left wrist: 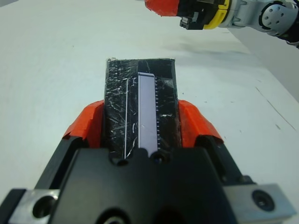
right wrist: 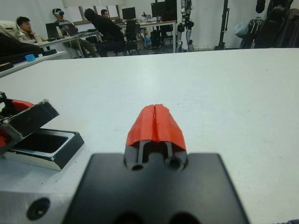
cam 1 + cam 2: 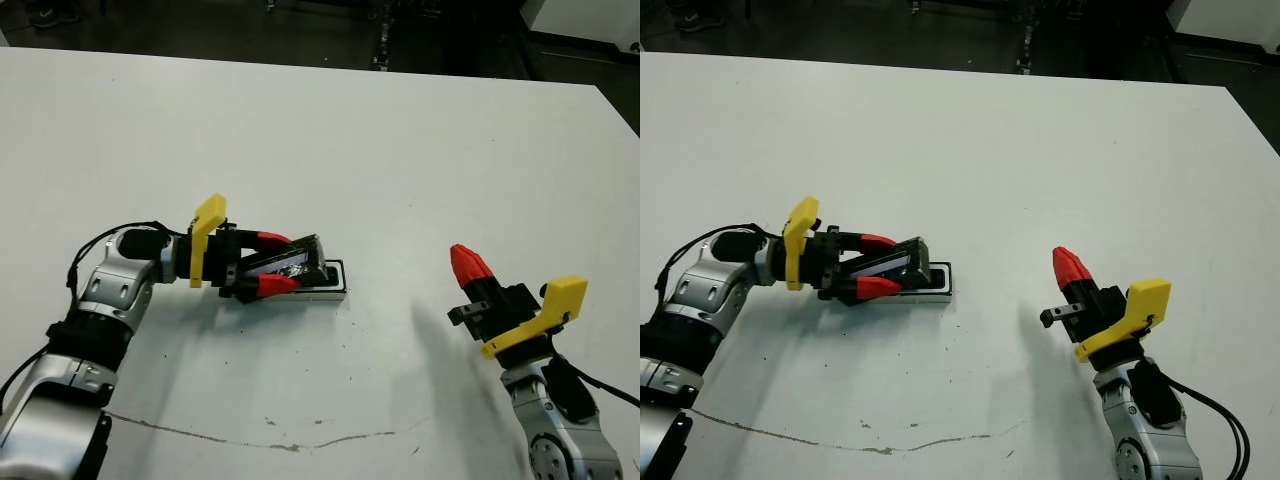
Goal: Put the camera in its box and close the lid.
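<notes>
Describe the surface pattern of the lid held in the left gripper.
The lid is black with a shiny, crinkled, speckled finish, clearest in the left wrist view.

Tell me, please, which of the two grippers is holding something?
The left gripper, clamped on the lid tilted over the box; the right gripper is shut and empty.

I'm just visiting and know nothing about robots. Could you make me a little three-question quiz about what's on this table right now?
1. True or false: the left gripper is clamped on the black speckled lid.
2. Where is the lid in relation to the box? A) flat and shut on it B) held tilted above it C) far across the table
3. What are the right gripper fingers doing?

Key
1. True.
2. B.
3. They are pressed together, holding nothing, well apart from the box.
</notes>
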